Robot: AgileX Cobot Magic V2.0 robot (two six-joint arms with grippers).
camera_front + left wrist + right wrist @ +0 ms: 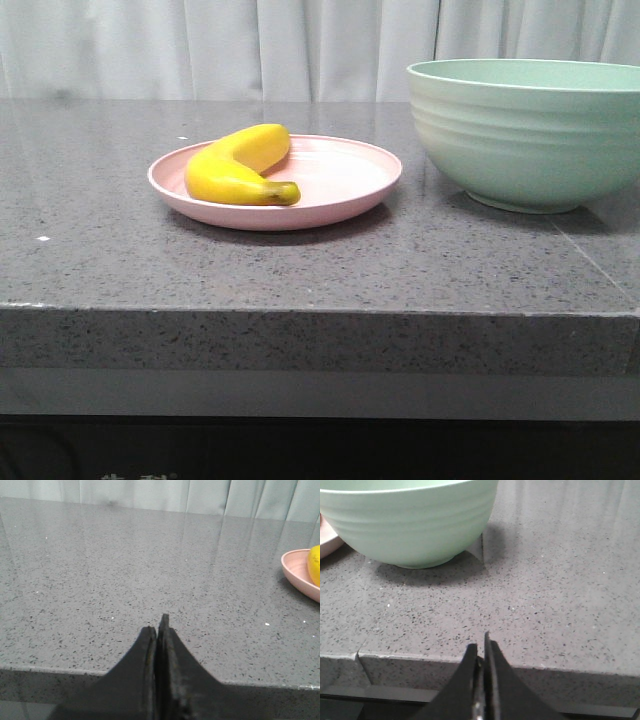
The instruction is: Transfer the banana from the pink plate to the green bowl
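1. Banana (238, 166) lies on the pink plate (340, 205), on the plate's left half, curved, with its dark stem tip pointing toward the plate's middle and front.
2. Pink plate rests flat on the grey speckled countertop (300, 275), left of centre in the front view.
3. Green bowl (530, 130) stands upright on the same countertop to the right of the plate, near it but not touching; a strip of bare stone shows between them.
4. Bowl's ridged outer wall rises well above the plate's rim; only a thin band of its inside can be seen.
5. Left gripper (157, 625) hangs at the near edge of the countertop, its two dark fingers pressed together with nothing between them. The plate's rim and a sliver of yellow banana show at the far side of the left wrist view, well apart from the fingers.
6. Right gripper (481, 647) also sits at the counter's front edge, fingers closed against each other and holding nothing. The bowl stands ahead of it on the stone, well apart.
7. Pale curtain (250, 45) hangs behind the countertop.
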